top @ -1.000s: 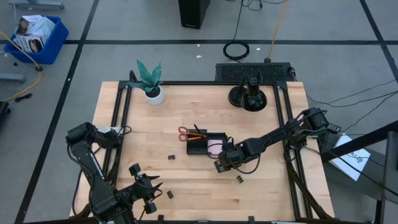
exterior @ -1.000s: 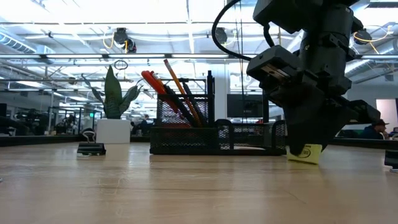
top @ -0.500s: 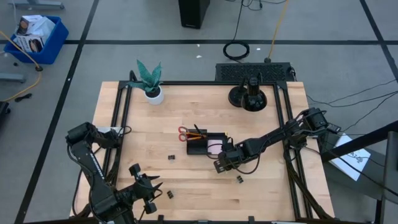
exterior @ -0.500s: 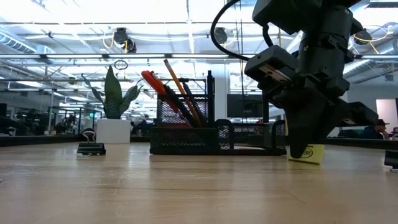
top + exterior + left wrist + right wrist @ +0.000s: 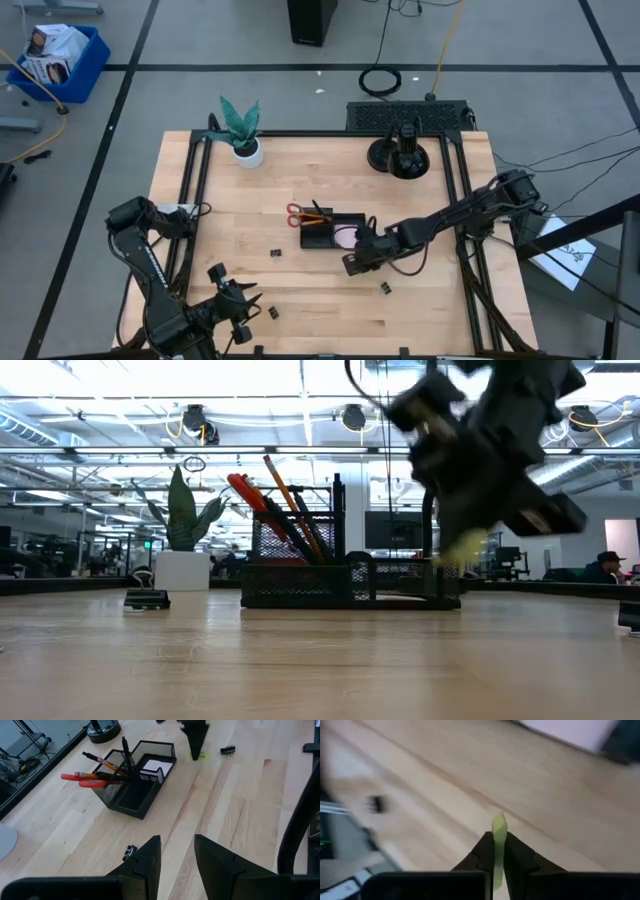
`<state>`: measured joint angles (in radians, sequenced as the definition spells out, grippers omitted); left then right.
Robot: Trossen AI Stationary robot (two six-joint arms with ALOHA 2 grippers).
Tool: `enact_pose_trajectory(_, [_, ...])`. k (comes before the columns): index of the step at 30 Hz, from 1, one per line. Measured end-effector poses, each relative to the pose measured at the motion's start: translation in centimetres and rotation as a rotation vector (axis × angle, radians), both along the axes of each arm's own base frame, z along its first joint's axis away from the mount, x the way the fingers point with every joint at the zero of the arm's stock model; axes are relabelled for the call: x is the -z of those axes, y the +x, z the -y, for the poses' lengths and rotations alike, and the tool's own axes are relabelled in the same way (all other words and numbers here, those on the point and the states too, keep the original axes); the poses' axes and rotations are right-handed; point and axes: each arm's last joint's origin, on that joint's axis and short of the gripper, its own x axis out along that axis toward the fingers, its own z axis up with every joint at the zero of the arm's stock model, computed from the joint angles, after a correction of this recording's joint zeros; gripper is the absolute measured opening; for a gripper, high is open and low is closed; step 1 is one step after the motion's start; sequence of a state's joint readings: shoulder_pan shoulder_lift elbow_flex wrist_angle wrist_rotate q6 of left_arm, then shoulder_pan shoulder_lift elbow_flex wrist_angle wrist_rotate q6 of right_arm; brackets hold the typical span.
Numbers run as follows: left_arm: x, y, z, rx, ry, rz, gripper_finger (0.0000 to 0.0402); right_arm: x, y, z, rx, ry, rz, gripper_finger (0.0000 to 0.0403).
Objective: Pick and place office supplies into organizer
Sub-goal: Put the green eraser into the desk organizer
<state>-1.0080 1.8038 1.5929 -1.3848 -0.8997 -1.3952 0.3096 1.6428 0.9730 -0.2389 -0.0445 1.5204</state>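
Yellow-green piece (image 5: 498, 832) pinched edge-on between the right gripper (image 5: 495, 851) fingers, jaws clamped narrow on it. In the low view the piece (image 5: 462, 546) hangs clear of the wooden table (image 5: 430, 315), under the gripper (image 5: 470, 525), in front of the right end of the organizer (image 5: 350, 582).

Right arm: reaches in from the table's right edge, stretched across toward the middle, gripper (image 5: 353, 263) low and just beside the organizer's (image 5: 333, 231) near right corner. Left wrist view shows the same gripper (image 5: 195, 740) pointing down, with the piece (image 5: 198, 755) at its tip.

Left arm: folded at the near left corner of the table, gripper (image 5: 243, 312) over the table top inside the front edge, fingers (image 5: 148, 862) parted with a gap, nothing between them.

Organizer sits mid-table. Red-handled scissors (image 5: 82, 776), orange pencil (image 5: 288, 497) and black pen (image 5: 124, 749) stand tilted in its tall left compartment; pink sticky-note pad (image 5: 346, 236) lies in the low right one.

Loose binder clips on the table: one left of the organizer (image 5: 274, 254), one near the left gripper (image 5: 270, 313), one on the near side of the right gripper (image 5: 384, 289).

Potted plant (image 5: 241, 131) at the far left, round black stand base (image 5: 400, 156) at the far right.
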Motion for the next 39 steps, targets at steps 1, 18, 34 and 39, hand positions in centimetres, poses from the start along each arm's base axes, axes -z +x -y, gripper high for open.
enact_pose_trajectory(1, [0.0, 0.0, 0.0, 0.0, -0.001, 0.0, 0.0124, -0.6, 0.0, 0.0, 0.007, -0.004, 0.037, 0.001])
enact_pose_trajectory(18, [0.0, 0.2, -0.1, -0.009, -0.007, 0.002, 0.0124, -9.2, -0.4, -1.6, 0.084, -0.188, 0.685, 0.001])
enact_pose_trajectory(34, [0.0, 1.9, -0.5, -0.049, -0.073, 0.039, 0.0124, -13.5, -0.6, -3.6, -0.017, -0.423, 1.141, 0.001])
enact_pose_trajectory(39, [0.0, 2.7, -0.8, -0.074, -0.101, 0.06, 0.0124, -14.8, -0.9, -3.6, -0.035, -0.531, 1.268, 0.001])
